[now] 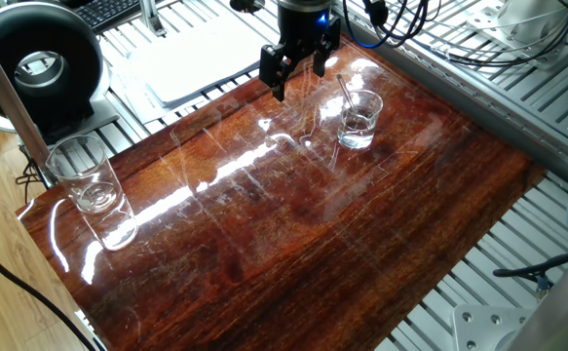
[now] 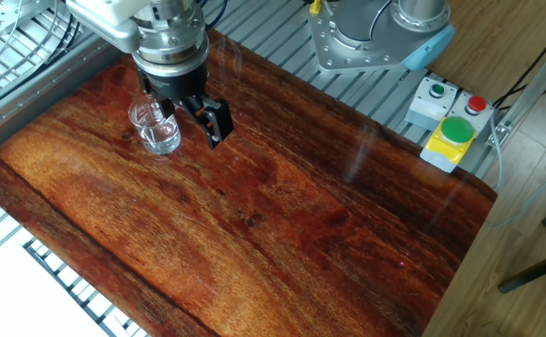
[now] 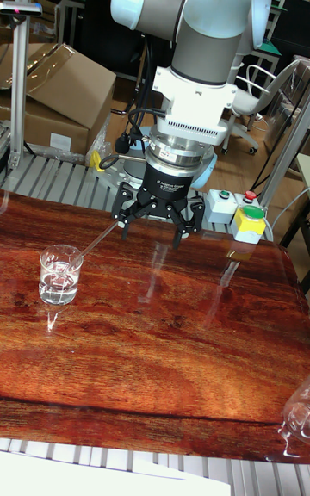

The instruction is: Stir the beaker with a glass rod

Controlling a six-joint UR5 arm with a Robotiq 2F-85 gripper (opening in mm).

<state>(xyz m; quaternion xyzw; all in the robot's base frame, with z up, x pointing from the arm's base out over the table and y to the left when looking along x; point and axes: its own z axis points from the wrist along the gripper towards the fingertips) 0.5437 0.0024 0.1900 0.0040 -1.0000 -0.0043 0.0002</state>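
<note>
The beaker (image 1: 359,121) (image 2: 155,129) (image 3: 60,275) is a small clear glass with a little liquid, standing near the far edge of the wooden board. Inside it leans the glass rod (image 1: 345,93) (image 3: 93,244), its upper end tilted toward the gripper. My gripper (image 1: 298,70) (image 2: 191,117) (image 3: 153,232) hangs open just beside the beaker, well above the board, with nothing between its fingers. The rod's top lies close to one finger (image 3: 126,222), and I see no grip on it.
A taller glass tumbler (image 1: 84,174) (image 3: 298,414) stands at the opposite corner of the board. A black round device (image 1: 38,64) and a white tray (image 1: 201,58) lie beyond the board's edge. A button box (image 2: 450,131) and the arm's base (image 2: 376,33) are on the other side.
</note>
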